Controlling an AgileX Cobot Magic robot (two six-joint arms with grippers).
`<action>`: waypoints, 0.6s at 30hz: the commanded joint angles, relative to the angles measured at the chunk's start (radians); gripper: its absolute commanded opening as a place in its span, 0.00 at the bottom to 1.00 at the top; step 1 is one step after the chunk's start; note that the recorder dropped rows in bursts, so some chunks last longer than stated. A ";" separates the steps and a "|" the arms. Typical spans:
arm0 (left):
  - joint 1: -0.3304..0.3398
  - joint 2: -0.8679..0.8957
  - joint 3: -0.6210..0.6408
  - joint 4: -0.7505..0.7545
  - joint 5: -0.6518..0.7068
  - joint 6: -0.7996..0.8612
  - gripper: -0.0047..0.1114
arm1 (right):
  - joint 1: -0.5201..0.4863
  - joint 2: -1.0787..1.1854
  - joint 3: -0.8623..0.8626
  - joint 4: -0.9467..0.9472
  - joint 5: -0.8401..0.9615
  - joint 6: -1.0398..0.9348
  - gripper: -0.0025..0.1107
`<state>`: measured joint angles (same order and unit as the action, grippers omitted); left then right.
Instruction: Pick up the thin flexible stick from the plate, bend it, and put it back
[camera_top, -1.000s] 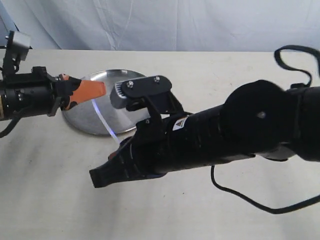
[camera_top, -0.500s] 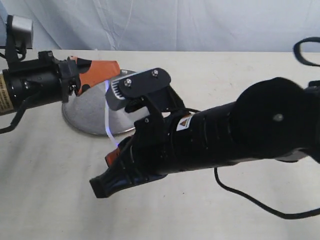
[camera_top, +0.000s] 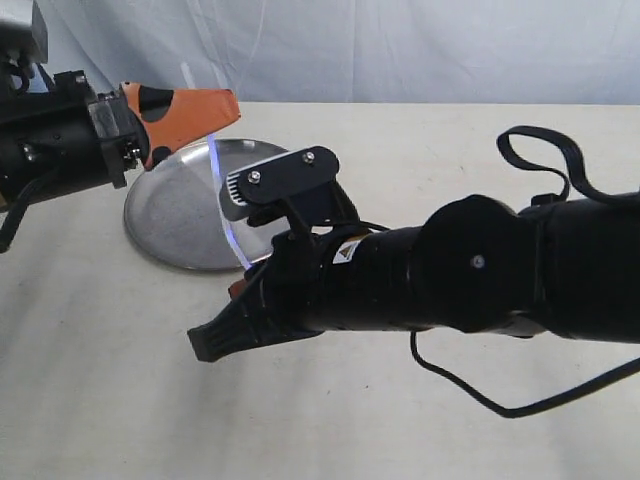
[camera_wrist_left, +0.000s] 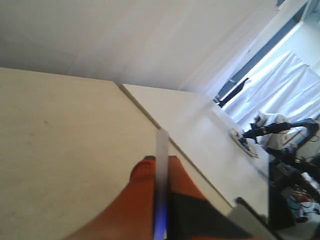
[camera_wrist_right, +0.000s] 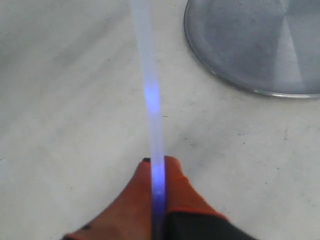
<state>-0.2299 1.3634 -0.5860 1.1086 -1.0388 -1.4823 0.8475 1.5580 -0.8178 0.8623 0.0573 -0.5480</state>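
Left arm (camera_top: 50, 150) has climbed since a second ago, bow in the stick (camera_top: 216, 175) easing | right arm (camera_top: 470, 270) reaches low across the table (camera_top: 100, 380), right gripper (camera_wrist_right: 156, 167) clamped tight on the stick's lower end | left gripper (camera_top: 226, 105) held high — pinching the upper end | plate (camera_top: 165, 225) flat below | stick arcs in air over the plate's near side

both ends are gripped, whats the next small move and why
Probably ease the left gripper and right gripper a little toward each other. Each is shut on one end of the stick, which is held up off the plate and shows only a gentle curve, so the bend looks barely begun.
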 joint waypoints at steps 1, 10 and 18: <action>-0.012 0.004 0.013 0.121 0.211 -0.009 0.04 | -0.009 -0.081 -0.017 0.002 -0.031 0.002 0.02; -0.012 0.010 0.013 0.278 0.289 -0.064 0.04 | -0.009 -0.237 -0.017 0.024 -0.057 0.004 0.02; -0.012 0.008 0.013 0.129 0.015 -0.088 0.04 | -0.009 -0.195 -0.015 0.024 -0.051 -0.002 0.01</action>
<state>-0.2323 1.3739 -0.5779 1.2827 -0.8573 -1.5618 0.8475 1.3284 -0.8301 0.8828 0.0172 -0.5421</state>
